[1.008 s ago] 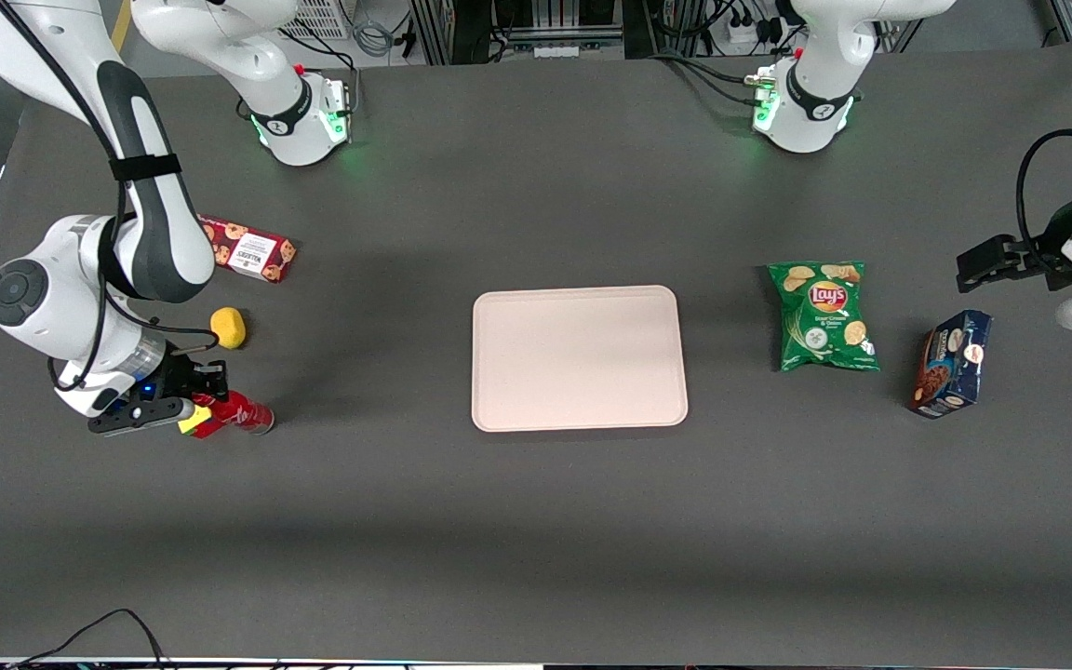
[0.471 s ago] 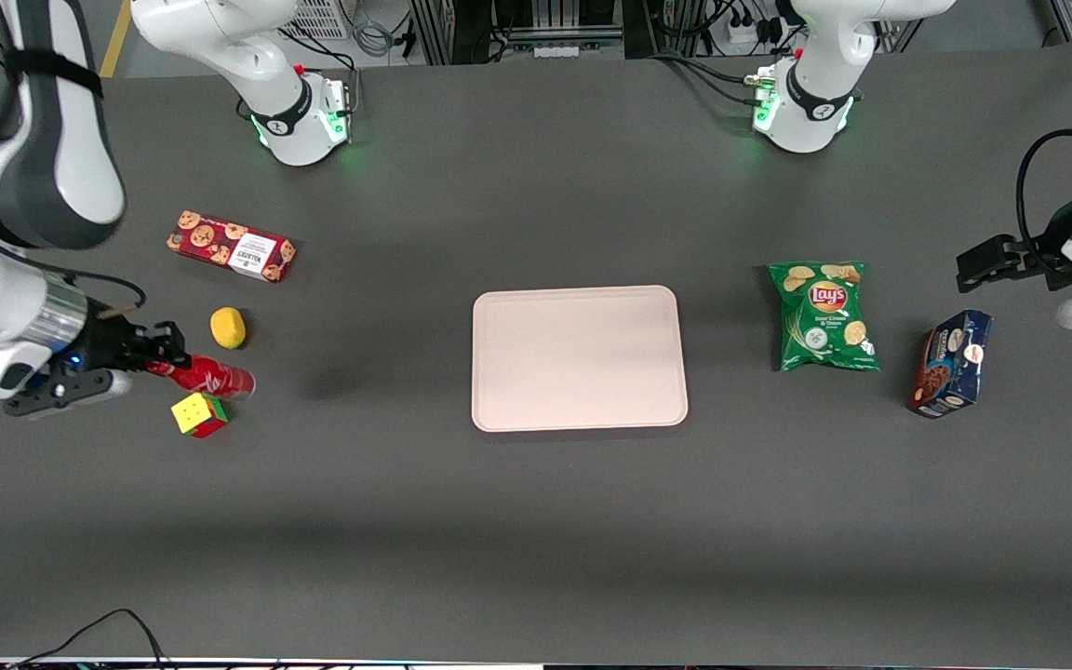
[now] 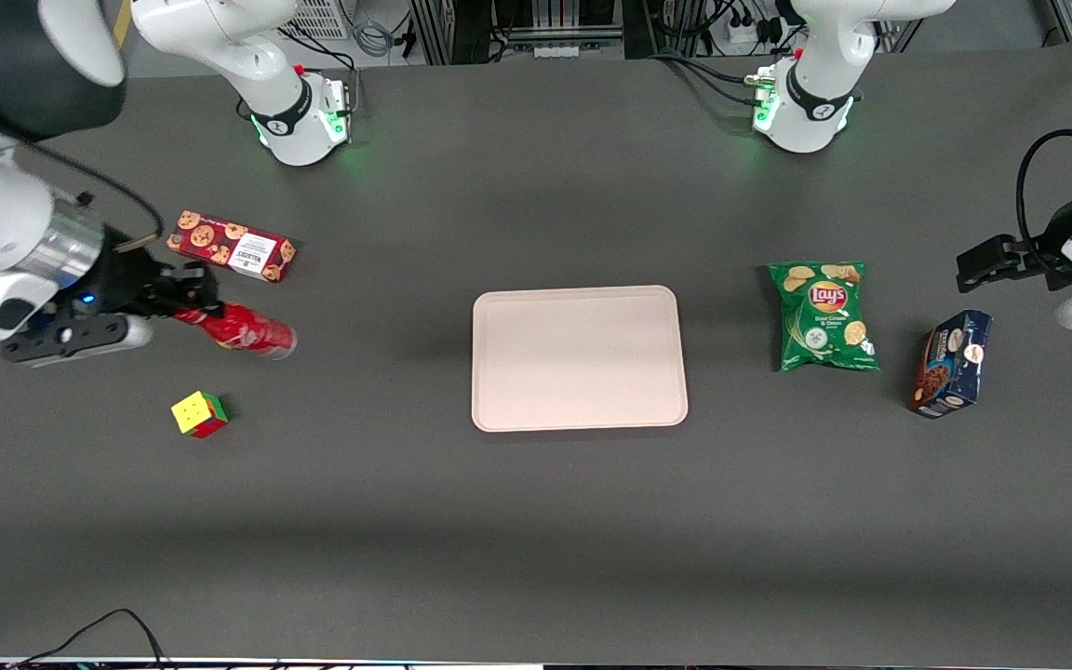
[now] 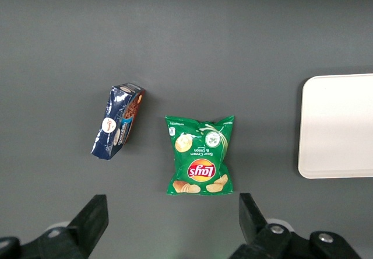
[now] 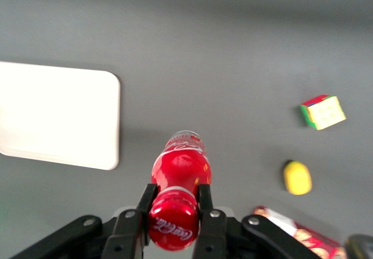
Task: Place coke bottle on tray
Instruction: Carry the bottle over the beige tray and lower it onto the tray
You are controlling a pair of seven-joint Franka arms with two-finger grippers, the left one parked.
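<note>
My right gripper (image 3: 184, 300) is shut on the neck of the coke bottle (image 3: 247, 329), a small red bottle with a red cap, and holds it lifted above the table toward the working arm's end. In the right wrist view the gripper (image 5: 173, 205) clamps the bottle (image 5: 182, 164) just below the cap, with the clear base pointing away. The tray (image 3: 578, 356), a large flat pinkish-beige rectangle with a low rim, lies at the middle of the table and holds nothing; it also shows in the right wrist view (image 5: 55, 116).
A red cookie box (image 3: 232, 246) lies near the gripper, farther from the front camera. A colour cube (image 3: 199, 413) lies nearer the camera. A yellow lemon-like object (image 5: 297, 177) shows in the right wrist view. A green Lay's bag (image 3: 823, 314) and a dark blue box (image 3: 951, 363) lie toward the parked arm's end.
My gripper has lifted the coke bottle off the table beside the cube and carried it away from the front camera and toward the tray; the bottle now hides the yellow object.
</note>
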